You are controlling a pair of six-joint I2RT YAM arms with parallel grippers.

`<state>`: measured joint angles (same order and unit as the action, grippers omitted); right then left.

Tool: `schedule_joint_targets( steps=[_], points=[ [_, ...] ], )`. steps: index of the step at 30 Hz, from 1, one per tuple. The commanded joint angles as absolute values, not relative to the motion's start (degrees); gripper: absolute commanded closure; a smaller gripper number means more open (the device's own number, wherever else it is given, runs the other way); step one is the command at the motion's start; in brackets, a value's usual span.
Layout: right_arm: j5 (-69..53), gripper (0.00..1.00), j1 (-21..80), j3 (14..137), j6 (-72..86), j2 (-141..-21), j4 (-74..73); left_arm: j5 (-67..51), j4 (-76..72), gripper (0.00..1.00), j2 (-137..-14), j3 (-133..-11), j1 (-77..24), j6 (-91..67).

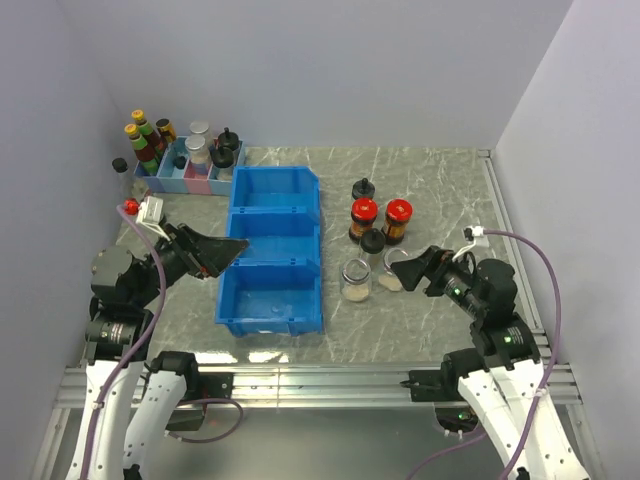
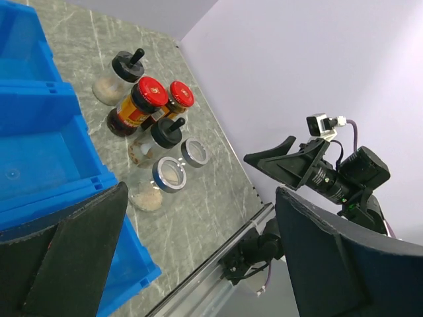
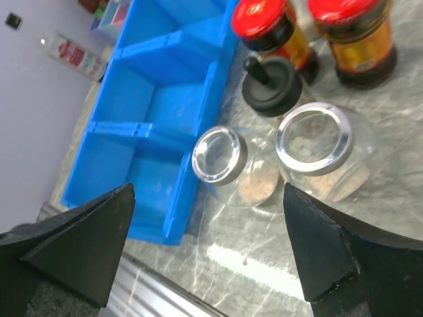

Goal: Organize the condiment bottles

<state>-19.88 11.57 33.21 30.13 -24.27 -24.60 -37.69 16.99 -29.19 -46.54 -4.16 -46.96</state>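
Six condiment containers stand right of the blue bin (image 1: 270, 295). Two dark jars with red lids (image 1: 363, 216) (image 1: 398, 218) stand side by side. One black-capped shaker (image 1: 363, 189) is behind them, another (image 1: 372, 243) in front. Two squat clear jars with silver lids (image 1: 356, 279) (image 1: 391, 273) are nearest. My right gripper (image 1: 409, 270) is open and empty, just right of the right clear jar. In the right wrist view both clear jars (image 3: 221, 156) (image 3: 316, 140) lie ahead of the open gripper (image 3: 208, 254). My left gripper (image 1: 224, 252) is open and empty at the bin's left wall.
The bin (image 3: 145, 112) has three compartments in a row. A pale tray (image 1: 185, 178) with taller sauce bottles stands at the back left. A slim clear bottle (image 1: 121, 176) stands beside it. The metal rail (image 1: 320, 375) runs along the near edge.
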Motion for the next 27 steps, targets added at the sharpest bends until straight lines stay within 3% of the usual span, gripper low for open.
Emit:
schedule_joint_targets(
  steps=[1,6,16,22,27],
  points=[
    [-23.7,0.0,12.8,32.6,29.3,-26.0,-22.4,-37.3,18.0,0.01,-29.3,-48.5,-4.2,-44.7],
    [-20.2,0.0,22.2,32.0,31.0,-30.8,-18.8,-38.3,17.5,0.01,-29.1,-48.2,-4.2,-44.0],
    [20.4,0.0,49.5,43.9,32.0,-51.8,-27.7,-33.8,20.4,0.01,-27.4,-47.2,-4.2,-42.4],
    [30.6,0.0,53.2,50.4,33.7,-62.4,-30.0,-32.0,23.5,0.01,-26.4,-47.2,-4.2,-41.7],
    [29.5,0.0,53.2,53.4,33.0,-67.7,-29.4,-32.0,24.6,0.01,-25.4,-47.3,-4.2,-41.6]
  ],
)
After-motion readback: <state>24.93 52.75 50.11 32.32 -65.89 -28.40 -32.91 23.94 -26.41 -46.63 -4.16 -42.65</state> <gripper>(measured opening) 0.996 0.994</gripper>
